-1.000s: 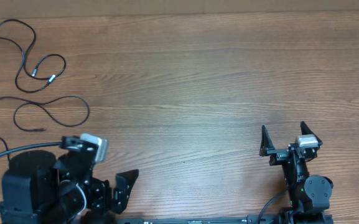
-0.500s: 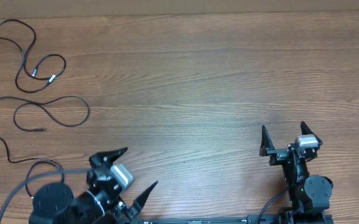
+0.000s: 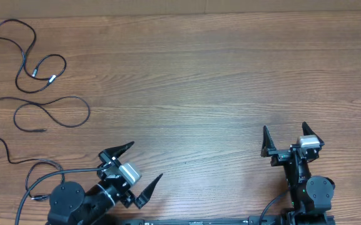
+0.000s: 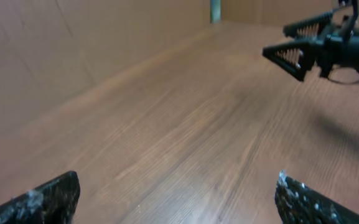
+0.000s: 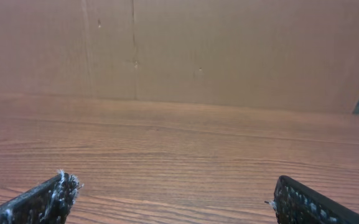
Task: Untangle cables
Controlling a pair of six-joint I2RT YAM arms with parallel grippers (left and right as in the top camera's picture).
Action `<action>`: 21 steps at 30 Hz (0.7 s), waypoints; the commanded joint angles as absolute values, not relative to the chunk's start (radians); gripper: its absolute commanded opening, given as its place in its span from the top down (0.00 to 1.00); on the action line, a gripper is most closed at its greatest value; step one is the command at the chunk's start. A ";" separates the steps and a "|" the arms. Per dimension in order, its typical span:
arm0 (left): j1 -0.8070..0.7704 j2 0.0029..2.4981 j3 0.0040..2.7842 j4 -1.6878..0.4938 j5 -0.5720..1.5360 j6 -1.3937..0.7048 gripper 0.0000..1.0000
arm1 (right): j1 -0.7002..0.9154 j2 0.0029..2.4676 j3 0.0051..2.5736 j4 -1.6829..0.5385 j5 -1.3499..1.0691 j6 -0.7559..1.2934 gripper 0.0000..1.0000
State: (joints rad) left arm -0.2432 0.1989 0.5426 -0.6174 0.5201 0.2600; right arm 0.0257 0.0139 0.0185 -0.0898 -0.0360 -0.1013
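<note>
The left gripper (image 3: pixel 145 161) and right gripper (image 3: pixel 284 127) both gape wide, holding nothing; the cables (image 3: pixel 50 79) lie loose, well off beyond the left fingers, touching neither

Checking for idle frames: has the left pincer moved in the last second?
Yes: the left pincer swung right along the near edge, away from the unmoved cables.

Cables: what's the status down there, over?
Left gripper open, empty. Right gripper open, empty. Cables far left in separate loose loops, neither gripper near them. Nothing in the way.
</note>
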 commanded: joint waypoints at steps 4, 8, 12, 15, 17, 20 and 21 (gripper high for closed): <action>-0.210 0.125 0.390 -0.425 0.517 0.185 0.01 | 0.021 0.007 0.009 -0.083 -0.024 -0.102 0.00; -0.202 0.078 0.312 -0.320 0.508 0.175 0.00 | 0.021 0.007 0.009 -0.083 -0.024 -0.102 0.00; -0.202 0.029 0.249 -0.256 0.421 0.067 0.00 | 0.021 0.007 0.009 -0.083 -0.024 -0.102 0.00; -0.201 0.005 0.221 -0.221 0.359 0.015 0.00 | 0.021 0.007 0.009 -0.083 -0.024 -0.102 0.00; -0.201 0.003 0.206 -0.187 0.336 0.015 0.01 | 0.021 0.007 0.009 -0.083 -0.024 -0.102 0.00; -0.198 0.003 0.163 -0.110 0.293 -0.004 0.00 | 0.021 0.007 0.009 -0.083 -0.024 -0.102 0.00; -0.195 0.003 0.151 -0.092 0.279 -0.020 0.00 | 0.021 0.007 0.009 -0.083 -0.024 -0.102 0.00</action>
State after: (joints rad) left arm -0.2070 0.0166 0.1905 -0.1249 0.3573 0.0422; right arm 0.0257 0.0139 0.0185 -0.0895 -0.0360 -0.1017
